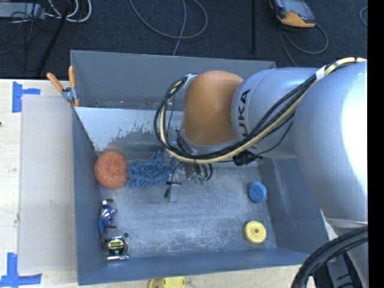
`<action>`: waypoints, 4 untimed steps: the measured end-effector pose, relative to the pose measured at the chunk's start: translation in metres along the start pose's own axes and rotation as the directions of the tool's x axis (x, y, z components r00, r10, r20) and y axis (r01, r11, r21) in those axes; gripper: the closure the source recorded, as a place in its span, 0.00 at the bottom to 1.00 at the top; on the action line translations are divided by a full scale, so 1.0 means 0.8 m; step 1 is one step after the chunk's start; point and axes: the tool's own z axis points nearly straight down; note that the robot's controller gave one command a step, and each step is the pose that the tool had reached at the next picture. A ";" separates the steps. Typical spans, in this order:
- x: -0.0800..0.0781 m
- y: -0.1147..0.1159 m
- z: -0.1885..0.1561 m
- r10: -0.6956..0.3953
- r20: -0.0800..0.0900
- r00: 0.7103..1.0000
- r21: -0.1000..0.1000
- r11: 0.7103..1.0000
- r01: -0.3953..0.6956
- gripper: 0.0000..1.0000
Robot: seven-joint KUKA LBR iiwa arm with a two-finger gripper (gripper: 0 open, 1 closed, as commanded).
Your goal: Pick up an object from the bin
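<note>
Your gripper (pixel 173 188) is down low in the middle of the bin (pixel 198 236), tucked under the orange wrist cover (pixel 207 107) and its loop of cables (pixel 163 122), with its tip close to the grey floor. From this angle you cannot tell whether it is open or closed, nor whether it has hold of anything.

Just beside it, on its left in the view, lies the blue knitted cloth (pixel 146 171), a crumpled, ropy bundle. Its right-hand edge reaches up to the gripper and may be touching it, though the wrist hides the meeting point.

Beyond the cloth, against its far-left edge, sits an orange scouring ball (pixel 111 169), round and rough, near the bin's left wall. Further along that same wall, toward the front, you have a small blue and white figure (pixel 107 218). Just below it, a yellow and black tape measure (pixel 116 246) lies in the front left corner.

On the gripper's other side, well apart from it, a blue disc (pixel 257 192) lies on the floor near the right wall. A yellow disc (pixel 255 231) with a hole in its centre lies nearer the front, below the blue one.
</note>
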 end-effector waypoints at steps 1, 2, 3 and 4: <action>-0.013 0.047 0.032 0.119 0.000 0.993 -0.001 0.993 -0.119 1.00; -0.013 0.047 0.032 0.119 0.000 0.993 -0.001 0.993 -0.119 1.00; 0.012 0.037 -0.032 0.125 -0.012 0.992 0.004 0.992 -0.125 1.00; 0.012 0.041 -0.086 0.132 0.000 0.991 -0.001 0.991 -0.132 1.00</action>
